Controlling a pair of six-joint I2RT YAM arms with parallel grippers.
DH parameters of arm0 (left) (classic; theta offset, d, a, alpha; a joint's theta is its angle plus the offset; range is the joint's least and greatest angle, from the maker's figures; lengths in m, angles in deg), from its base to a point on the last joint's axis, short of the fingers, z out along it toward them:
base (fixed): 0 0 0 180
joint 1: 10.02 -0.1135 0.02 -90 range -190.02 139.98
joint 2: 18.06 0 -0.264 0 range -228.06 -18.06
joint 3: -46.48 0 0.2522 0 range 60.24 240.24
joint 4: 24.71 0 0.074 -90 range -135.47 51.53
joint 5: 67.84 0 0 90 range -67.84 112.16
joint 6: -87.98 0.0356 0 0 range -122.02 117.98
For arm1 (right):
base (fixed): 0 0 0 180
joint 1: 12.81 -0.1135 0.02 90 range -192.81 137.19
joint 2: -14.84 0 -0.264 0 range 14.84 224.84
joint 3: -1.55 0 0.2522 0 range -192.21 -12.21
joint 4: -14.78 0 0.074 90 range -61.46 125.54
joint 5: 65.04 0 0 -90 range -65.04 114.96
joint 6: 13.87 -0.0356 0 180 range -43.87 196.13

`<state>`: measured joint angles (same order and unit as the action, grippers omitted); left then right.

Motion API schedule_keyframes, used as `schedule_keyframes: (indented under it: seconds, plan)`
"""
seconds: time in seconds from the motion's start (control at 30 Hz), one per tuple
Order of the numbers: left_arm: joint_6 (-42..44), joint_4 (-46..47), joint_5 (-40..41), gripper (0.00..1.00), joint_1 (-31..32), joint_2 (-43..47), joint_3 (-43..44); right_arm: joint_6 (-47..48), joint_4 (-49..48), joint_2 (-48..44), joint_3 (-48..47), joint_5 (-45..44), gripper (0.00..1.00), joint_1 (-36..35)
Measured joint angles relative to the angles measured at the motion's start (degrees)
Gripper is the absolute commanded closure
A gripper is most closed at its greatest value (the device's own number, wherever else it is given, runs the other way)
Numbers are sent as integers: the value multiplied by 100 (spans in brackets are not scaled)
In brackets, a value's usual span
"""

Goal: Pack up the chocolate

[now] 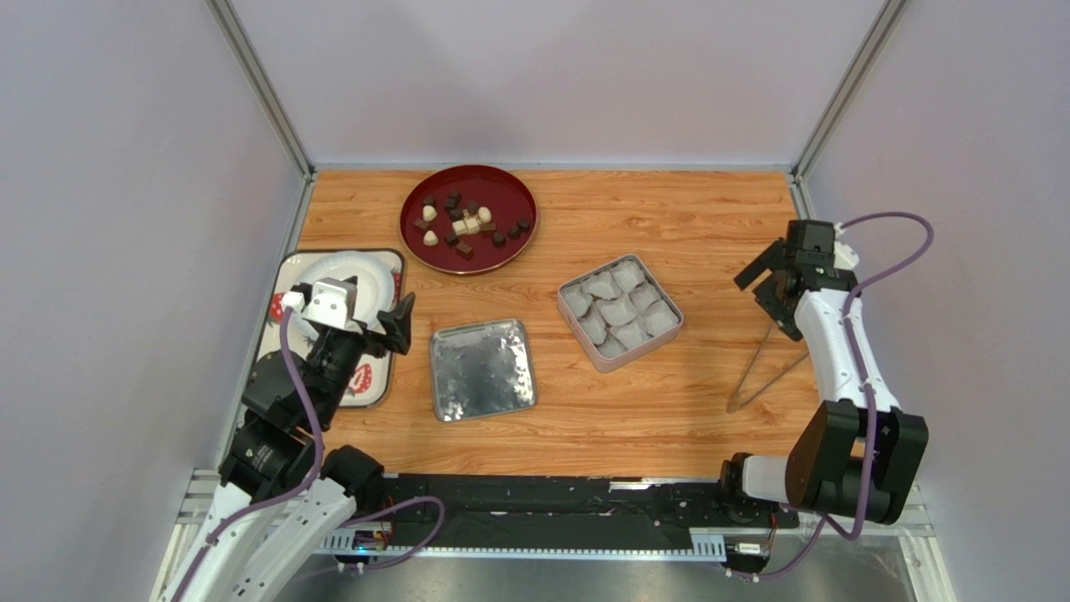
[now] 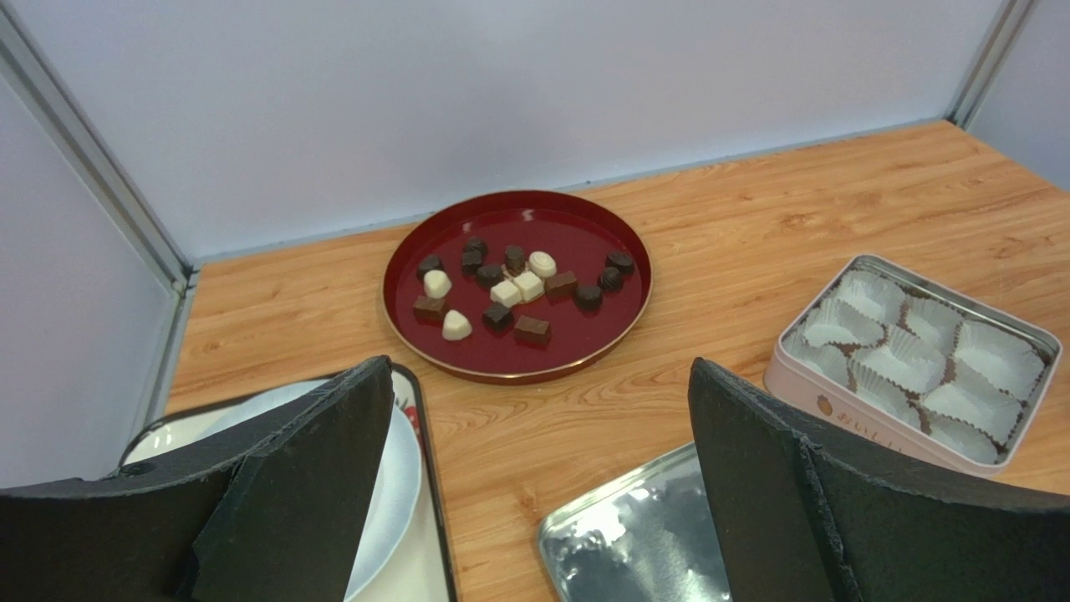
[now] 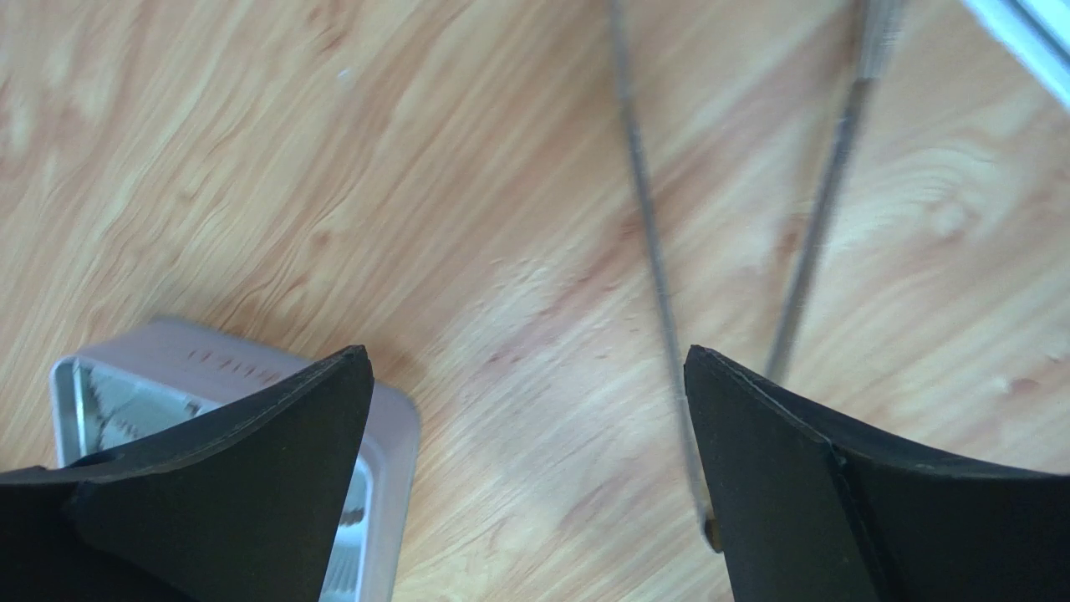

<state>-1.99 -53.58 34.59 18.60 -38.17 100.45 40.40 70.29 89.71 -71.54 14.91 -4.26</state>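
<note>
Chocolate [image 1: 467, 226] lies as a loose cluster of dark and cream pieces on the round red tray [image 1: 496, 195], at 11 o'clock on the table [image 1: 703, 213] as you see it from overhead. No piece shows in the tin [image 2: 867, 427], which sits at about 2 o'clock from the table's centre with its white paper cups [image 2: 904, 358] bare. Its lid [image 1: 482, 368] lies flat at 6 o'clock from the tray. A pair of thin metal tongs [image 1: 750, 370] rests on the wood at 3 o'clock, and a white plate [image 1: 364, 270] stands at 9 o'clock. Your left gripper [image 2: 528, 401] hangs beside the plate with its jaws spread wide and nothing between them, facing the tray. Your right gripper [image 3: 528, 376] is likewise released and empty, poised over the tongs. Packing appears not yet begun. Expect trouble at three places. The tongs lie flat and slender, so a closing jaw may skid them aside. The pieces lie close together, several touching, so a pick may drag a neighbour. The cups look light, so a careless drop may tip or crush one.
</note>
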Motion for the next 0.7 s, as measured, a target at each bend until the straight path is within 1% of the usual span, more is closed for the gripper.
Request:
schedule_keyframes:
  seconds: [0.1,0.2,0.23,0.3,0.5,0.53,0.7]
  plan:
    - [37,-4,37,4,98,98,-44,-2,247,-17,-35,-216,3,442]
    - [46,0,79,4,140,177,-55,17,391,46,-35,-175,11,813]
    - [48,0,87,4,146,195,-55,31,413,101,-42,-129,17,922]
    - [52,0,105,4,177,227,-55,94,450,291,-92,-24,20,1069]
    - [55,-2,120,4,205,258,-55,334,442,1368,-492,328,39,1150]
    - [57,-2,122,4,205,260,-55,358,426,1488,-514,372,46,1150]
    - [57,-2,122,4,205,260,-57,431,393,2033,-540,540,52,1150]
